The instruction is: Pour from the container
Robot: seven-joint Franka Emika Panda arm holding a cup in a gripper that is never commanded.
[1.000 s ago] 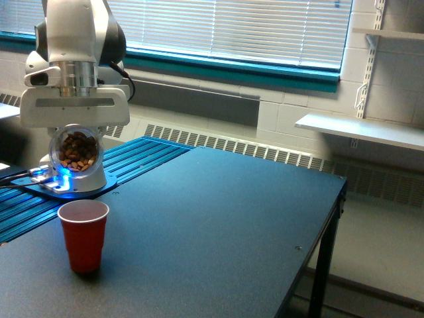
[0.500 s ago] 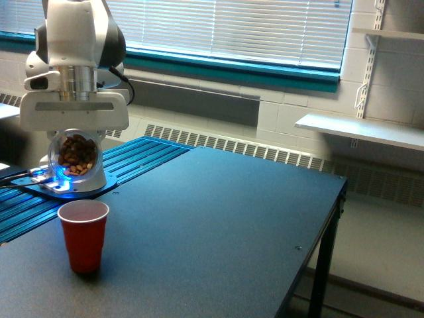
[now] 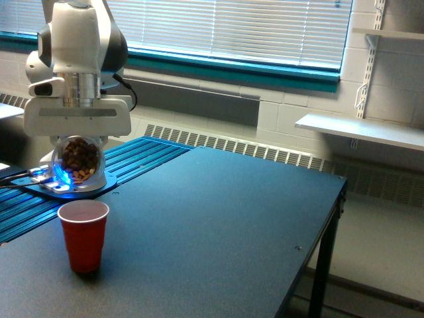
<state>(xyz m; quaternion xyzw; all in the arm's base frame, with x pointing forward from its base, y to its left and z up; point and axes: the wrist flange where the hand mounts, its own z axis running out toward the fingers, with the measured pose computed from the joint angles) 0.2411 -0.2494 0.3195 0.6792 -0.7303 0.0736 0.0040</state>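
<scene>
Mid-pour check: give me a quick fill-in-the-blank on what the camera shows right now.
1. The gripper holds a clear container filled with brown ____.
2. The cup standing on the table is ____ in colour.
3. In the exterior view, the cup stands ____ the container.
4. The window above the table is covered by ____.

Missing words: nuts; red; below; blinds

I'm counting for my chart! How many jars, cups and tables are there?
Small clear rounded jar of brown nut-like pieces, held by the robot's gripper: 1
Red plastic cup with white inside: 1
Dark table: 1
Total: 3
</scene>
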